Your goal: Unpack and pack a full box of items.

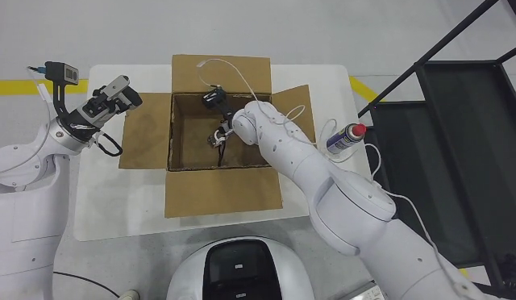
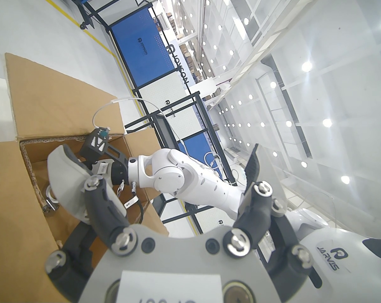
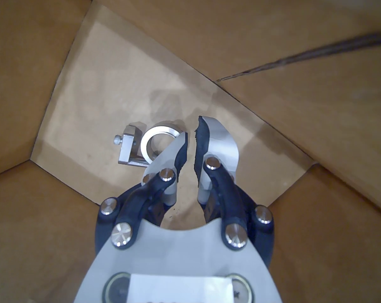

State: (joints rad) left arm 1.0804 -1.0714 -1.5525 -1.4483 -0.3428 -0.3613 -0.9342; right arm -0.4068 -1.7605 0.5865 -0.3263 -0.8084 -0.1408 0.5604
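Observation:
An open cardboard box stands in the middle of the white table with its flaps spread out. My right gripper is down inside it. In the right wrist view its fingers are nearly together with nothing between them. A small metal clamp with a ring lies on the box floor, just beside one fingertip. The clamp also shows in the left wrist view. My left gripper hangs wide open and empty above the box's left flap.
A spray can with a red cap lies on the table right of the box. A dark metal rack stands beyond the table's right edge. White cables loop over the box's back flap.

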